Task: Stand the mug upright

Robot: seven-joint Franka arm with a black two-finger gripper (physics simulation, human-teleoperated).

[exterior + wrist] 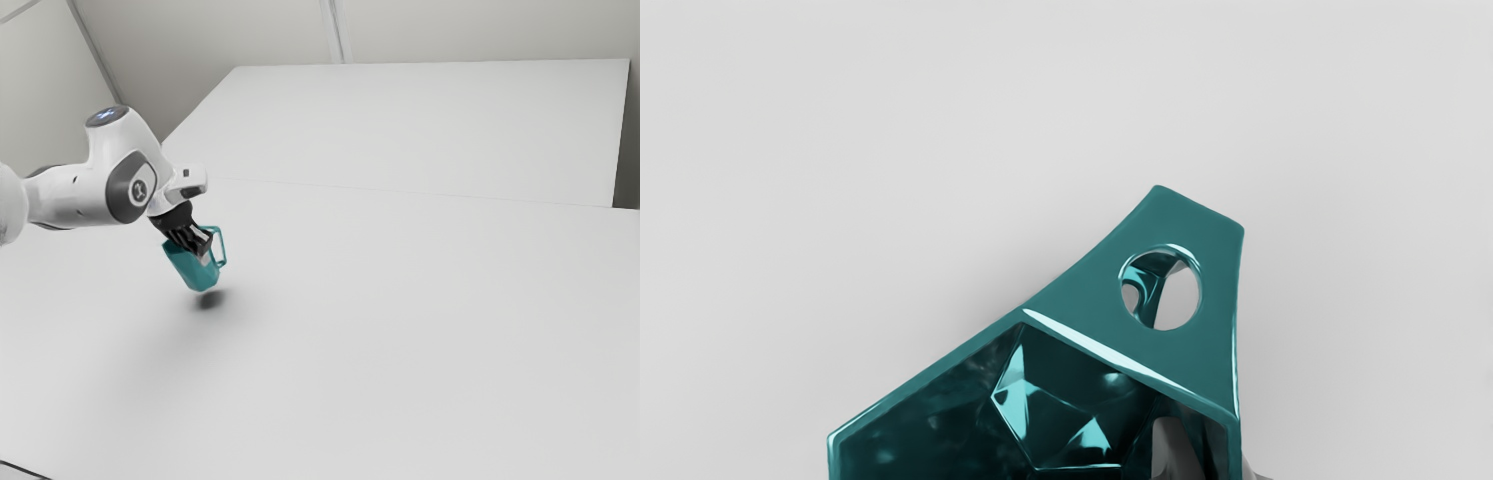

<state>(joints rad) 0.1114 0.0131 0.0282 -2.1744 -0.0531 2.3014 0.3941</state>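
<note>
In the exterior view the gripper (203,248) is shut on the wall of the teal mug (194,272), which hangs above the table with a small dark shadow beneath it. The mug leans, its mouth toward the exterior view's upper left and its base lower right; the handle is on the exterior view's right side. Looking from the hand, the wrist view shows into the open mouth of the mug (1066,347). The gripper (1214,459) pinches the wall beside the handle, one finger inside the mug and the other outside, partly hidden.
The broad white table (420,330) extends around the mug. A raised white panel (410,130) stands along the far side, and a thin dark cable (22,469) lies at the exterior view's lower left corner.
</note>
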